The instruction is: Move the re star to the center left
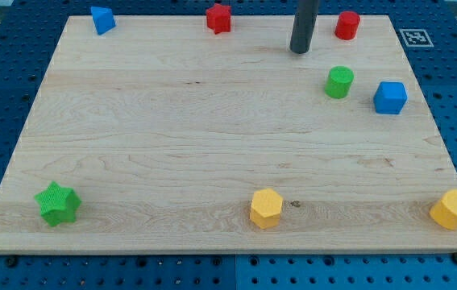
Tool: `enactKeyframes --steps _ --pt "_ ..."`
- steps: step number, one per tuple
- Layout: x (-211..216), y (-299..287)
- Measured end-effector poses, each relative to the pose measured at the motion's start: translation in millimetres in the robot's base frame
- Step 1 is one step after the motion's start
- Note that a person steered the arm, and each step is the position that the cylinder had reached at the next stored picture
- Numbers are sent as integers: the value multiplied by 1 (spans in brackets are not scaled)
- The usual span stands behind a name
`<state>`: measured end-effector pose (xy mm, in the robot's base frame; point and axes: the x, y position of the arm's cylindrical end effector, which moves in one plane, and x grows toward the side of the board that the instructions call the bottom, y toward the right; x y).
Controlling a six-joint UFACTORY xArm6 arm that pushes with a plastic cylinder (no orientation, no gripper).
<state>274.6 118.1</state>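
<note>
The red star [219,18] lies at the board's top edge, a little left of centre. My tip [299,51] rests on the board to the right of the star and slightly lower, well apart from it. A red cylinder [346,25] stands just to the tip's upper right. The rod rises out of the view's top.
A blue block [102,19] lies at the top left. A green cylinder [340,82] and a blue cube [390,97] lie at the right. A green star [58,204] lies at the bottom left, a yellow hexagon [266,208] at bottom centre, a yellow block [451,209] at bottom right.
</note>
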Motion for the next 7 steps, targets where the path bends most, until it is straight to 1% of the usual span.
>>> enactKeyframes --steps 1,2,3,6,7 --pt "-43 -7" --pt "-82 -52" --pt "-82 -71" --pt "-81 -184" --pt "-83 -201"
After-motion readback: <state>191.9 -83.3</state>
